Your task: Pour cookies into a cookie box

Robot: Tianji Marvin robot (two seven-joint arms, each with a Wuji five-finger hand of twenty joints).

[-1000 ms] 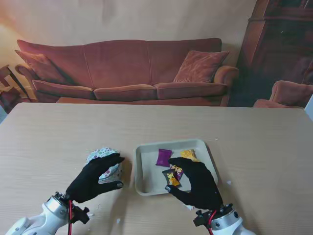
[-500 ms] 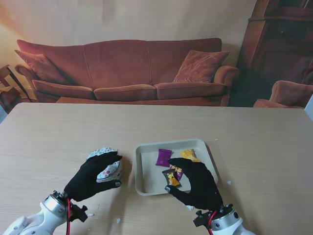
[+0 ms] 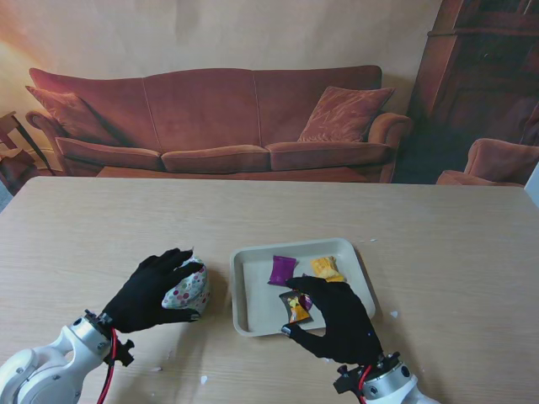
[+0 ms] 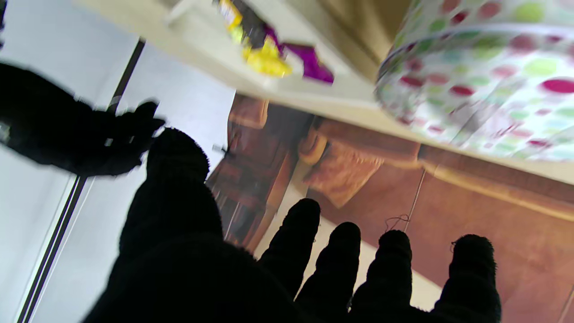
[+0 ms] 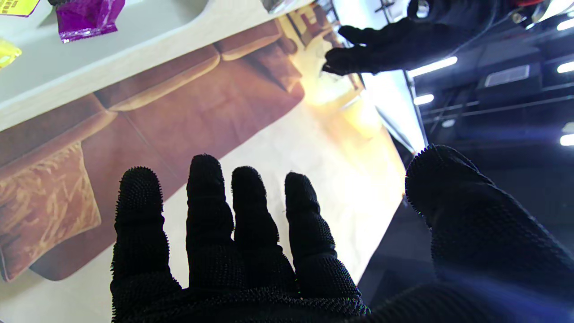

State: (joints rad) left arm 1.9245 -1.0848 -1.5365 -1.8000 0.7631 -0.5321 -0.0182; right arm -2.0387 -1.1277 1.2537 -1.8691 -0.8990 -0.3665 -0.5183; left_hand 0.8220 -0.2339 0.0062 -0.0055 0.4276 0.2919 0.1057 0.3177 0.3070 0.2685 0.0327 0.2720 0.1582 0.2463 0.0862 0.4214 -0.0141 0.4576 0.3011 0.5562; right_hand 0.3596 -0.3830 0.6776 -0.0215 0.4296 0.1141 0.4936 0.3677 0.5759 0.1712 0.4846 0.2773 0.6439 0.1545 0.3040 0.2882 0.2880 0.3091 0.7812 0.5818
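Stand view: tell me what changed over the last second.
The left hand slid left and its fingers climbed over the dotted box. The right hand eased slightly nearer to me over the tray. The box, tray and purple packet stayed put.

A rust-red sofa (image 3: 215,118) stands at twelve o'clock against a warm peach wall (image 3: 253,34), with a cushion (image 3: 345,114). A dark wooden cabinet (image 3: 484,76) fills two o'clock, beside an armchair (image 3: 497,164).
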